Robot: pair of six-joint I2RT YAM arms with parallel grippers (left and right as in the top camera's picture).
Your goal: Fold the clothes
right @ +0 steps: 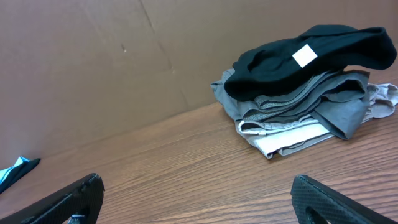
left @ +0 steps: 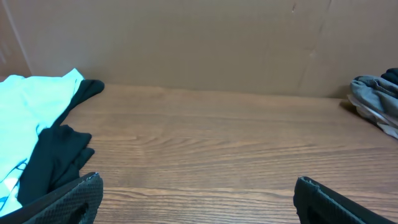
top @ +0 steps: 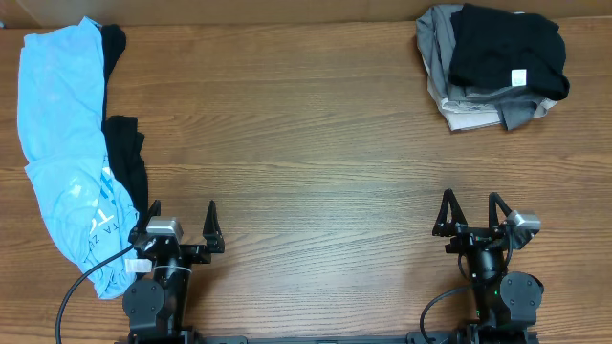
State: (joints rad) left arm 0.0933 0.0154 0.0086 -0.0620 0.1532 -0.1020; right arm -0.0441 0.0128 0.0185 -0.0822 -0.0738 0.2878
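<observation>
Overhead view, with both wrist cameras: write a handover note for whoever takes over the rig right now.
Left gripper: open, empty, at the near table edge.
Right gripper: open, empty, at the near edge as well.
Light blue shirt: spread unfolded along the left side of the table, with a crumpled black garment against its right edge.
Stack at the far right: black piece on top, grey and white below. It looks folded.
Done: apparently that stack.
Left: fold the blue shirt and the black garment. Neither is gripped.
</observation>
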